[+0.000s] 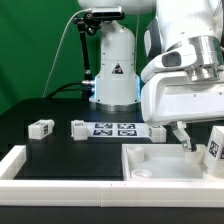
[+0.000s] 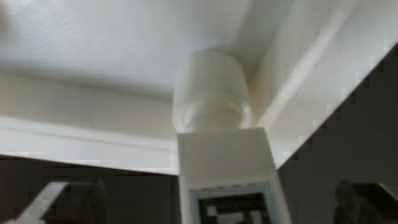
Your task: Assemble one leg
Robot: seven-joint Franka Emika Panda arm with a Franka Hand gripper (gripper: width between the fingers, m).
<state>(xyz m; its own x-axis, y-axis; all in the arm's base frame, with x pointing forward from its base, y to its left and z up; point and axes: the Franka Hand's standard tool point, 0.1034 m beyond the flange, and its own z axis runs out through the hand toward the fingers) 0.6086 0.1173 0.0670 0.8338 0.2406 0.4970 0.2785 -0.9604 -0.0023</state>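
My gripper (image 1: 203,146) is open around one leg (image 1: 214,144), a small white peg with a black-and-white tag. The leg is tilted at the right part of the large white tray-like part (image 1: 150,166). In the wrist view the leg (image 2: 221,120) runs out from between the dark fingers (image 2: 64,200), its rounded end close over the white part's surface (image 2: 89,60). Two more legs (image 1: 41,128) (image 1: 79,128) lie on the black table at the exterior view's left. A third (image 1: 156,134) lies by the end of the marker board.
The marker board (image 1: 113,129) lies flat on the table behind the tray-like part. The robot's white base (image 1: 113,65) stands at the back with a black cable beside it. A white rim (image 1: 20,160) borders the table at the front left.
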